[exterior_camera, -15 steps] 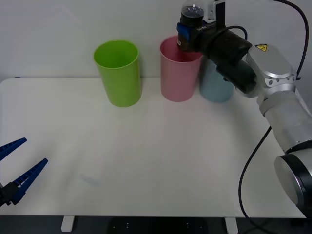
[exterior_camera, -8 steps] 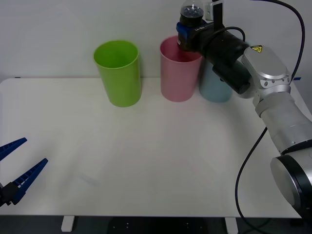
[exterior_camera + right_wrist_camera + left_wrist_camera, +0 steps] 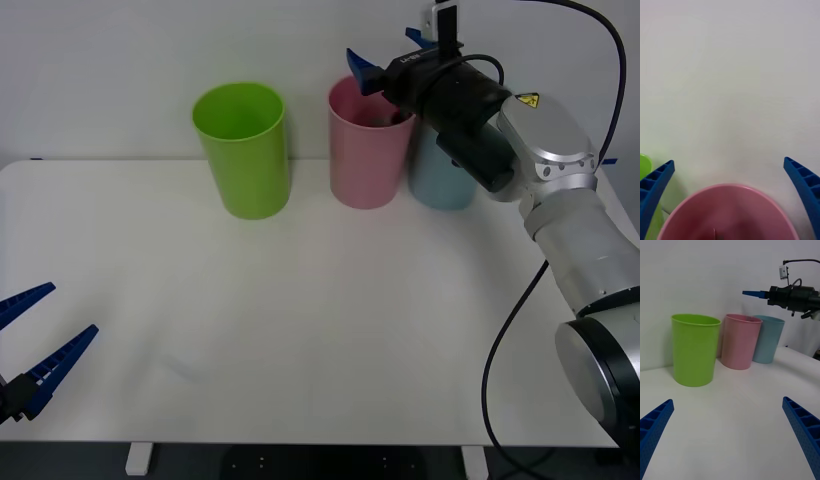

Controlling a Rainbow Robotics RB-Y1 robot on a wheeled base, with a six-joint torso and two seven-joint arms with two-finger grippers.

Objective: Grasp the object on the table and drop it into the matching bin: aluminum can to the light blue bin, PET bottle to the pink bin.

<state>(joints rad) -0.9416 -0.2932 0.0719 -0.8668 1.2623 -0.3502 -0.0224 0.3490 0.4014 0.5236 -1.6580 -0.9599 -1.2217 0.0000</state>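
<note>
Right gripper [image 3: 392, 55] poised directly above the pink bin [image 3: 367, 150], blue ribbed fingers [image 3: 655, 187] spread wide, nothing between them. Inside the pink bin, just below the rim, a dark shape, probably the PET bottle [image 3: 385, 119], too shadowed to tell for sure. Pink bin smooth, round, slightly tapered plastic, open mouth beneath the spread fingers. Light blue bin [image 3: 440, 180] of the same shape touching or just beside the pink bin, partly behind the right arm. Lime green bin [image 3: 243, 150] near the pink bin on its other side, apart from it. All three upright on the white table [image 3: 300, 330]. Left gripper [image 3: 35, 345] parked well away from the pink bin at the table's near corner, fingers wide apart, holding nothing.
</note>
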